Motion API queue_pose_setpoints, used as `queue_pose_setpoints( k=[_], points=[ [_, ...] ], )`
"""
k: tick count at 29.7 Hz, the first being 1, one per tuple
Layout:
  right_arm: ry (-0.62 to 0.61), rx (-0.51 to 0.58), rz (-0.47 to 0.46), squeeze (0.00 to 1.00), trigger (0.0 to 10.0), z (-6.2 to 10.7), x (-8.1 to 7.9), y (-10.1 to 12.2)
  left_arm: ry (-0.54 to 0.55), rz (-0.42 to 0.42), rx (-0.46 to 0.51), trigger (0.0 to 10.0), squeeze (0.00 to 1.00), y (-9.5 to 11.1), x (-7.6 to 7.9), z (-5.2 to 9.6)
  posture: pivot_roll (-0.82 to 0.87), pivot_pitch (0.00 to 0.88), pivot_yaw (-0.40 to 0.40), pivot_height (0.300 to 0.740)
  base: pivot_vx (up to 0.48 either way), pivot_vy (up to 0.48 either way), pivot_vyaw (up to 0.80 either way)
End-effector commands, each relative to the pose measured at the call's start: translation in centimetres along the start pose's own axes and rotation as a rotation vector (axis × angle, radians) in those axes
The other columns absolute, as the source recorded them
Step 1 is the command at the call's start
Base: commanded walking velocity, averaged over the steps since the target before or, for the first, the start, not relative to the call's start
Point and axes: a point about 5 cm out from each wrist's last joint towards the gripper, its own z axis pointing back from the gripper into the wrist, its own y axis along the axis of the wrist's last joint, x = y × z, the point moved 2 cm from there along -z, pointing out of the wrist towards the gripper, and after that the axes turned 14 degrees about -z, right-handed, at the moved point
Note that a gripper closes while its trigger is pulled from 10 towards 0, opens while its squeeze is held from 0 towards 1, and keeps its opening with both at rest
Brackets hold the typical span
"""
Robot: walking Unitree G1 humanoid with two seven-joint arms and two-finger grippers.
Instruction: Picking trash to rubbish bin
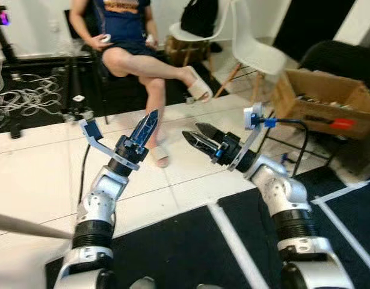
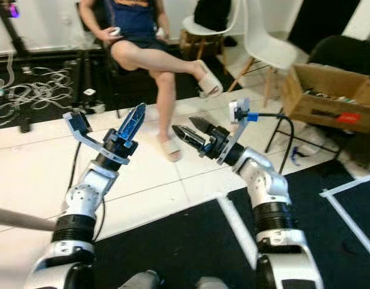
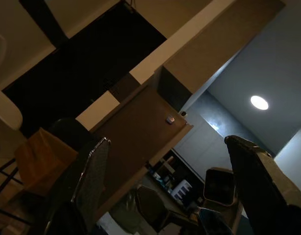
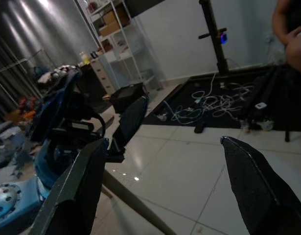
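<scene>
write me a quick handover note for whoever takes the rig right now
Left gripper: raised in front of the robot over the white tile floor, fingers apart in the left wrist view, holding nothing.
Right gripper: raised beside it, open, empty, pointing toward the left one.
Job's things: no trash and no bin can be made out. A cardboard box with items in it sits on a black-legged stand to the right, by white chairs. A seated person is straight ahead, cables to the left.
Done: nothing shown as picked.
Left: find trash, pick it up, find the bin, drop it in. Mind the person's feet.
</scene>
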Motion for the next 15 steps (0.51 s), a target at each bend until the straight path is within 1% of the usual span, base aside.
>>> queue_pose_setpoints(
  k=[1, 15],
  points=[
    [0.003, -0.007, -0.003, 0.0, 10.0, -0.06, 0.0, -0.24, -0.009, -0.005, -0.013, 10.0, 0.0, -0.27, 0.15, 0.09, -0.05, 0.0, -0.079, 0.74, 0.0, 0.0, 0.77],
    [0.008, -0.012, -0.006, 0.0, 10.0, -0.04, -0.01, -0.29, -0.017, -0.036, -0.042, 10.0, 0.0, -0.55, 0.35, -0.09, -0.05, 0.0, -0.079, 0.74, 0.0, 0.0, 0.77]
  ],
)
